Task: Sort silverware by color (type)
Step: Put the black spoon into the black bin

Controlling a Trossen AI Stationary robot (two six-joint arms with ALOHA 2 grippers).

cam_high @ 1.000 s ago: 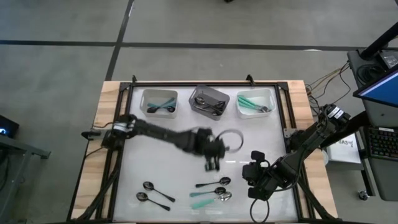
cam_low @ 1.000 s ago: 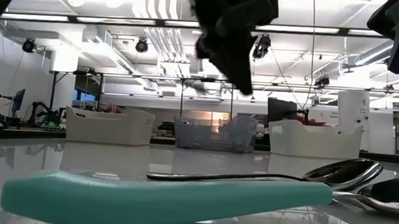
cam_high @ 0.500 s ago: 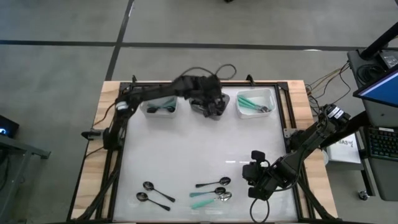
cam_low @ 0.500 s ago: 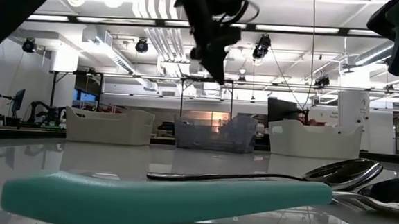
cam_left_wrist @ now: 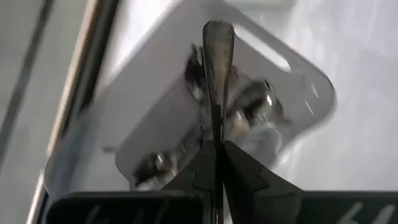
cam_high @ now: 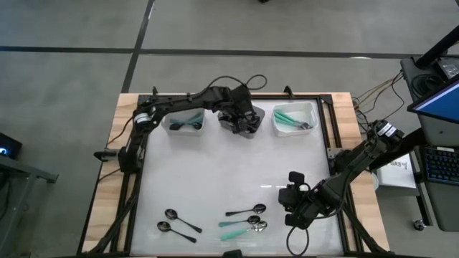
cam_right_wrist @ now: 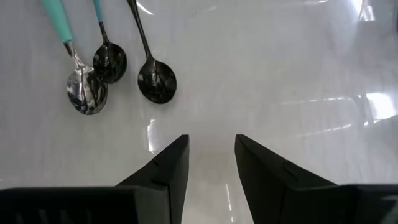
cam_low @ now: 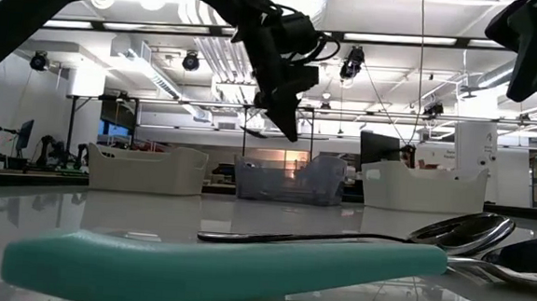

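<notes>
My left gripper [cam_high: 242, 123] hangs over the grey middle bin [cam_high: 231, 107] at the table's far edge, shut on a glossy dark spoon [cam_left_wrist: 217, 74]. In the low view it [cam_low: 286, 124] points down above that bin. My right gripper [cam_right_wrist: 211, 146] is open and hovers over bare table near the right front [cam_high: 297, 204]. Lying flat on the table are two black spoons [cam_high: 176, 221] at the near left. A black spoon [cam_right_wrist: 157, 81] and two teal-handled ones [cam_right_wrist: 86, 93] lie just left of my right gripper. My left gripper pinches the spoon's thin stem [cam_left_wrist: 217, 134] between its two fingers. The spoon lies along the fingers and sticks out past their tips, its rounded free end [cam_left_wrist: 217, 34] toward the bin. The fingers point down from above, and the spoon is lifted clear over the bin's contents.
A white bin [cam_high: 184, 118] at the far left holds dark and teal-handled spoons. A white bin [cam_high: 294, 118] at the far right holds teal-handled ones. The grey bin holds several dark spoons [cam_left_wrist: 249, 112]. A black frame [cam_high: 330, 129] borders the white tabletop, whose middle is bare.
My left gripper has carried the spoon from the table's middle toward the far edge and over the grey middle bin. In the last half second it only settled slightly lower there, still shut on the spoon.
</notes>
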